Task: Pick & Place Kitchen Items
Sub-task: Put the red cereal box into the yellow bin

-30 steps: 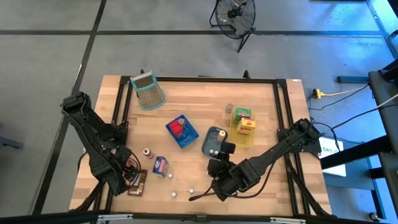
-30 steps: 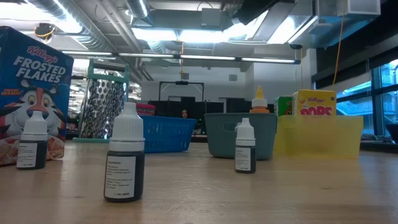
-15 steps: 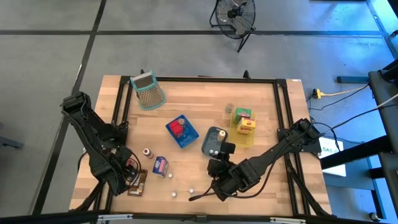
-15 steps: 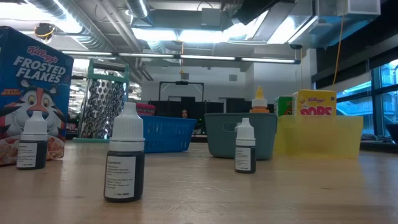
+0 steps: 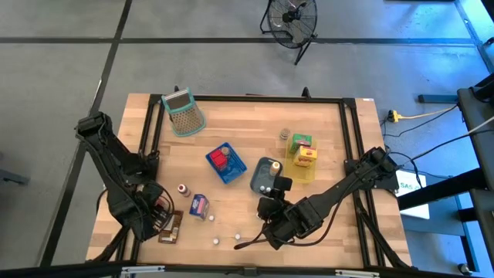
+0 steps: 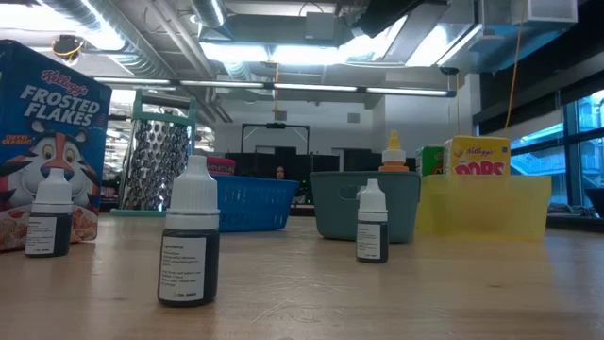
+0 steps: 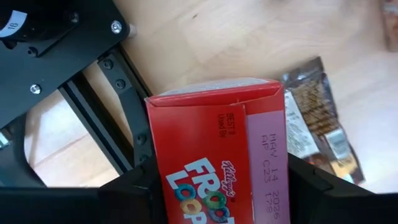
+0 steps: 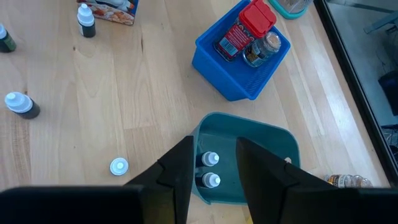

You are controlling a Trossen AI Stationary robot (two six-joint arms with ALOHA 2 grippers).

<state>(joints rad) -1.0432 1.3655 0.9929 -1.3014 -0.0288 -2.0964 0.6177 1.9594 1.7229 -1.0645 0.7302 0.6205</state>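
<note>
A wooden table [image 5: 231, 131] on a grey floor is seen, with a fan behind it.

In the high view, the left gripper [image 5: 160, 218] is low at the front left corner, and a red box shows between its fingers. The right gripper [image 5: 270, 202] hovers just in front of the teal tray [image 5: 265, 174] near the middle.

In the low view, dropper bottles [image 6: 189, 236] stand on the wood and part of the right gripper is seen at the top edge.

In the left wrist view, the red box [image 7: 217, 149] sits between the dark fingers, which seem to be pressing on its sides, and a brown packet [image 7: 317, 121] lies beside it.

In the right wrist view, the fingers are a little apart and empty above the teal tray.

The grasp step seems in hand. Next, a firm grip and a lift to a tray are called for.

Compared with one second ago, the items lie unchanged and only the left arm is slightly shifted.
</note>
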